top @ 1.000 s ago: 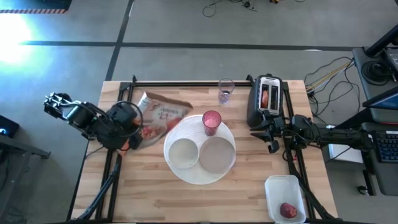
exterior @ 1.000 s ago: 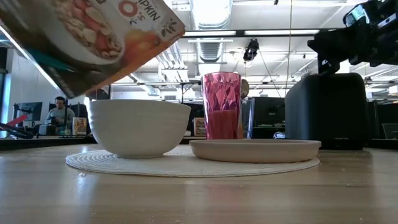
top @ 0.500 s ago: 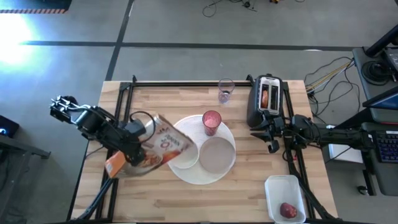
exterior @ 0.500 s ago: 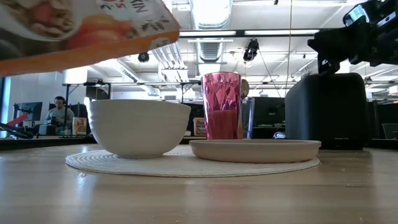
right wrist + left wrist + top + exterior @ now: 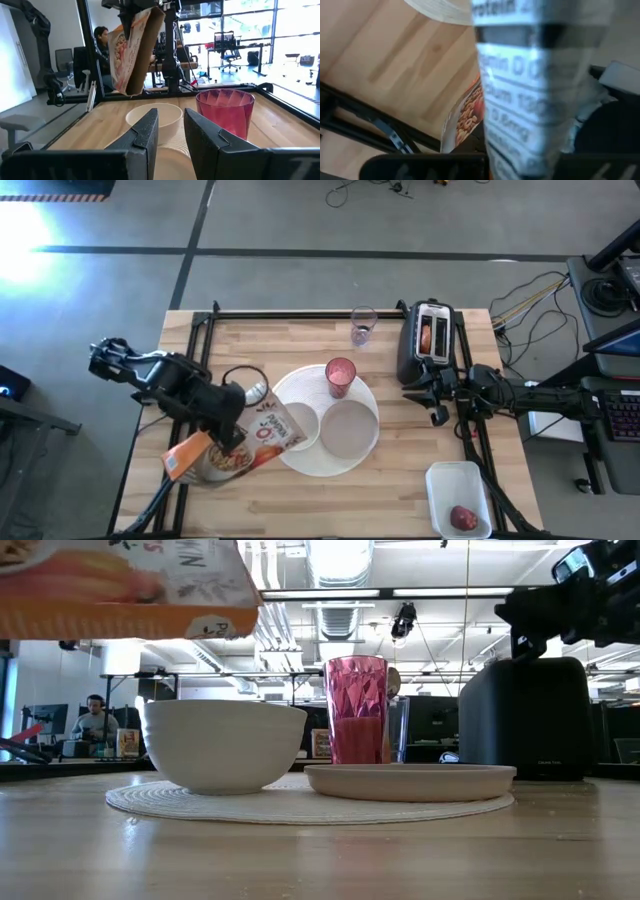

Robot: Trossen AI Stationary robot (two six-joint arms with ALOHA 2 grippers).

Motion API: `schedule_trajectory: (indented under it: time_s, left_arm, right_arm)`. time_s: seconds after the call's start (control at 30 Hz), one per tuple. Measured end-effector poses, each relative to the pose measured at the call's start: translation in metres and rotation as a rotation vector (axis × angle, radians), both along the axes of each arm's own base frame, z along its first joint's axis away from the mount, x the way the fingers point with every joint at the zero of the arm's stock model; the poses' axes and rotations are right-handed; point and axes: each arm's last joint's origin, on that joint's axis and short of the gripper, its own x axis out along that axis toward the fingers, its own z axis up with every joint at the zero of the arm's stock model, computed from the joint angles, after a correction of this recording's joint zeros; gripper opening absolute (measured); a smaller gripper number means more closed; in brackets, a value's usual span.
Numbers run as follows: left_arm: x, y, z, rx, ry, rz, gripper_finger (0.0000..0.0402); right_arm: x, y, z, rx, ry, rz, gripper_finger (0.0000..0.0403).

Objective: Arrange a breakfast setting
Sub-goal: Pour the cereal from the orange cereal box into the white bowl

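A large round white plate (image 5: 300, 463) lies mid-table with a small white bowl (image 5: 303, 423), a small grey plate (image 5: 348, 428) and a pink tumbler (image 5: 340, 376) on it. My left gripper (image 5: 226, 423) is shut on a cereal box (image 5: 262, 436) held in the air at the plate's left, partly over the bowl. My right gripper (image 5: 436, 398) waits at the table's right edge beside the toaster, fingers a little apart and empty. A red apple (image 5: 462, 518) lies in a white tub. A bagel half (image 5: 427, 335) stands in the toaster. The spoon is partly in view behind the tumbler. My left gripper holds the cereal box from above, around its middle; the box's narrow printed side (image 5: 520, 140) faces the wrist camera, and the gripper's own body hides the place of contact. The box is lifted clear and tilted, its orange end (image 5: 185, 459) toward the near left.
A black toaster (image 5: 428, 345) stands at the far right. A clear glass (image 5: 363, 325) stands at the far edge. A white tub (image 5: 458, 492) sits at the near right corner. A black frame borders the table. People sit in the room beyond.
My left gripper has carried the cereal box from the plate's far left toward the table's near edge. It has turned the box about and tipped it closer to level. The box now overlaps the bowl's left side from above. The right arm has kept still.
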Motion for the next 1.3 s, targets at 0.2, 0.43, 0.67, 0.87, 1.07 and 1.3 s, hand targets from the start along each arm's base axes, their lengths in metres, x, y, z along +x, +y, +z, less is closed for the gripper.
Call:
schedule_trajectory:
  time_s: [0.2, 0.43, 0.67, 0.87, 1.07, 1.3]
  left_arm:
    - [0.009, 0.019, 0.0, -0.11, 0.046, 0.076, 0.0]
    - [0.016, 0.045, 0.001, -0.248, 0.078, 0.176, 0.0]
    - [0.024, 0.061, 0.0, -0.443, 0.14, 0.236, 0.0]
    - [0.03, 0.07, -0.001, -0.577, 0.175, 0.248, 0.0]
    - [0.03, 0.082, 0.001, -0.646, 0.169, 0.285, 0.0]
    - [0.03, 0.103, -0.001, -0.657, 0.147, 0.377, 0.0]
  right_arm:
    - [0.0, 0.0, 0.0, 0.019, -0.003, 0.0, 0.0084]
    - [0.0, 0.0, 0.0, 0.009, -0.002, 0.0, 0.0084]
    - [0.0, 0.0, 0.0, 0.005, -0.001, 0.0, 0.0084]
    - [0.0, 0.0, 0.0, 0.02, -0.003, 0.0, 0.0084]
    - [0.0, 0.0, 0.0, -0.005, 0.001, 0.0, 0.0084]
    - [0.0, 0.0, 0.001, 0.018, -0.004, 0.0, 0.0084]
